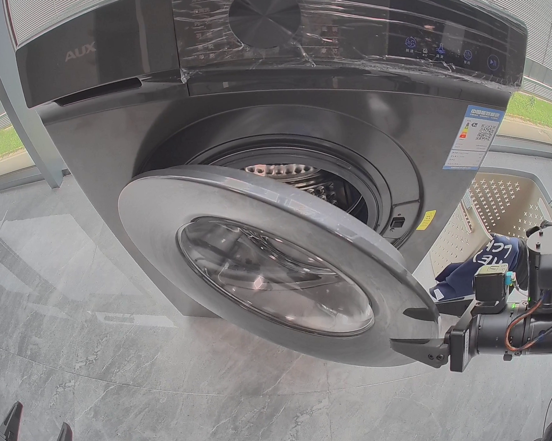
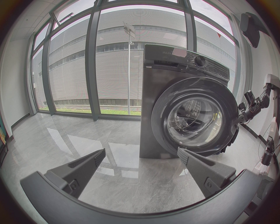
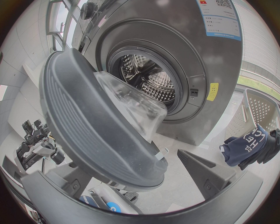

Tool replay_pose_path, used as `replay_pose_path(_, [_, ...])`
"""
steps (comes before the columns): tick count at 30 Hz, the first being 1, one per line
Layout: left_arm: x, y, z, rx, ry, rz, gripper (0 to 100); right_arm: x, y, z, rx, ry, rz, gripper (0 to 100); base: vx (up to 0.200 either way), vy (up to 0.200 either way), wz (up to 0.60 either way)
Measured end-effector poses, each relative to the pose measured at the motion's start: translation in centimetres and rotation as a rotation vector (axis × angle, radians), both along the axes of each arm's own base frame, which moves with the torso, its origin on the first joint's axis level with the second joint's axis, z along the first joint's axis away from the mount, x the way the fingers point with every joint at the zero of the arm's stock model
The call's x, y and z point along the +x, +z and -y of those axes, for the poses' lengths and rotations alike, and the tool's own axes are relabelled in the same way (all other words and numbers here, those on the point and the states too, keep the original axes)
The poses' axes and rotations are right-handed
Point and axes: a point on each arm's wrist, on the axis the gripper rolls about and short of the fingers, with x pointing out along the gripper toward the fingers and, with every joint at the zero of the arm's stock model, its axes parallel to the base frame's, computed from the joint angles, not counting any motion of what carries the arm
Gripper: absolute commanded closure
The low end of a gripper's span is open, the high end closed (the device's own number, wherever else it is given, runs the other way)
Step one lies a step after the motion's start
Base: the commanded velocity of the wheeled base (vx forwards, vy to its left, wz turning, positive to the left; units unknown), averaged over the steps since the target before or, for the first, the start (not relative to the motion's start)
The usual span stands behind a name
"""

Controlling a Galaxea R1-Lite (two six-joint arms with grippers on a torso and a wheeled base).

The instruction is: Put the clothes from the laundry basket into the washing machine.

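The round, glass-windowed door [image 1: 155,201] of the dark grey front-loading washing machine [image 1: 95,137] stands swung open, baring the perforated steel drum [image 1: 314,181]; the right tool [image 1: 401,329] sits at the door's free edge, its fingers apart with the rim between them; just right of the machine, the cream perforated plastic laundry basket [image 1: 506,202] stands on the grey marbled floor [image 1: 75,307], a navy blue garment with white lettering [image 1: 464,273] draped over its near rim, a black garment [image 3: 272,145] touching it; the left tool [image 2: 141,149] hovers low over the floor, well apart from the machine, fingers spread wide.
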Motion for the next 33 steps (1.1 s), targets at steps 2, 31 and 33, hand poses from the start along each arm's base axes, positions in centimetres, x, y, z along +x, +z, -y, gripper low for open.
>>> replay_pose_path(2, [0.0,0.0,0.0,0.0,0.0,0.0,0,0.1,-0.1,-0.1,-0.002,0.002,-0.003,0,-0.2,0.0,0.0])
replay_pose_path(31, [0.0,0.0,0.0,0.0,0.0,0.0,0,0.3,-4.2,4.4,-0.113,-0.244,-0.14,0,-0.007,0.0,0.0])
replay_pose_path(33, [0.0,0.0,0.0,0.0,0.0,0.0,0,1.8,-3.6,4.6,-0.103,-0.28,-0.126,0,0.0,0.0,0.0])
